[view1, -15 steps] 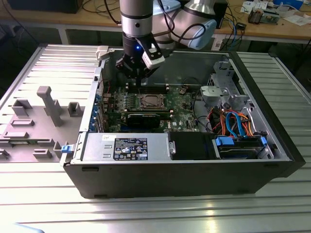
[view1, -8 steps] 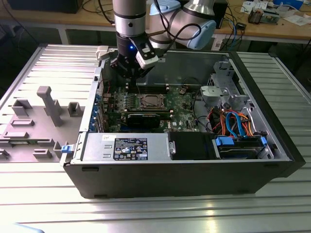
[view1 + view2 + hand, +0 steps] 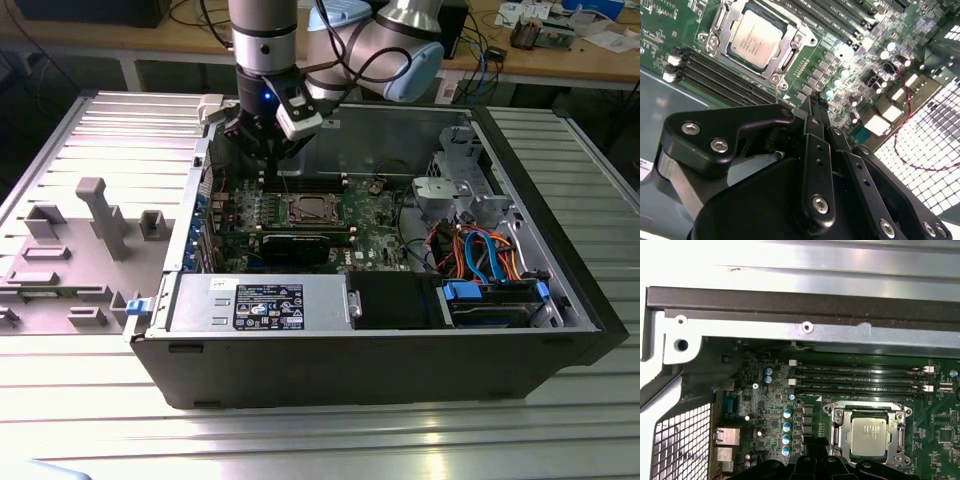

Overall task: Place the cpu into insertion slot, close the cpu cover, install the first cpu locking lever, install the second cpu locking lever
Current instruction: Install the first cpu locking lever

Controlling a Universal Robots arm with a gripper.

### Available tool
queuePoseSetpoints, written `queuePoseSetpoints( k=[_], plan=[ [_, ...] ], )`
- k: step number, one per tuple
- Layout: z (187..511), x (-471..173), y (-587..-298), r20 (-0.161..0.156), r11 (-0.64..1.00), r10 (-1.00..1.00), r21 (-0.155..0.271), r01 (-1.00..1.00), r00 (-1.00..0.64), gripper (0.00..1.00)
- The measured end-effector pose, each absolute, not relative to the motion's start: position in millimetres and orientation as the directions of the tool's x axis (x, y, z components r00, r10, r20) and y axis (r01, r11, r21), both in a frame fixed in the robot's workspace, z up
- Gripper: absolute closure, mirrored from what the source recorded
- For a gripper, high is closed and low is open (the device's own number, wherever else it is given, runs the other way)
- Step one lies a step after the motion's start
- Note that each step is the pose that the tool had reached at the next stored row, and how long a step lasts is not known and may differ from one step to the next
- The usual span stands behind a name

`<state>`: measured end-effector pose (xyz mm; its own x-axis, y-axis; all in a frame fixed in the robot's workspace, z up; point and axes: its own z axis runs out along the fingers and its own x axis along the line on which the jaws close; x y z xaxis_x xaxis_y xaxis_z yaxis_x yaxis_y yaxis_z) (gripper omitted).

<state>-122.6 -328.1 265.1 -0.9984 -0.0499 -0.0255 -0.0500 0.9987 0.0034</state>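
The cpu (image 3: 756,39) (image 3: 869,436), a silver-grey square, lies in the insertion slot (image 3: 308,210) on the green motherboard. The cpu cover (image 3: 791,48) (image 3: 837,434) lies flat around the chip's edges, and the slot's contact field is hidden under the chip. My gripper (image 3: 815,98) (image 3: 266,165) hangs above the board beside the socket, on the exterior view's left of it, not touching it. Its black fingers (image 3: 819,150) are pressed together, shut with nothing between them. A thin metal wire (image 3: 776,92) stands up at the socket's far left corner, close to the fingertips.
The open black computer case (image 3: 560,340) surrounds the board. Black memory slots (image 3: 860,371) run beside the socket, near the case wall (image 3: 805,327). A power supply (image 3: 260,305) and a drive bay with coloured cables (image 3: 485,255) fill the front. A grey fixture plate (image 3: 95,235) lies left.
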Motion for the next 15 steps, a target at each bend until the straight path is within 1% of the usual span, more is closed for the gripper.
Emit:
queuePoseSetpoints(
  k=[6,15],
  plan=[
    [264.3,-123.6,-314.4,-0.025,0.999,-0.051,0.003,-0.052,-0.998,0.89],
    [260.7,-122.3,-304.4,-0.026,0.999,-0.053,0.003,-0.053,-0.998,0.89]
  ],
)
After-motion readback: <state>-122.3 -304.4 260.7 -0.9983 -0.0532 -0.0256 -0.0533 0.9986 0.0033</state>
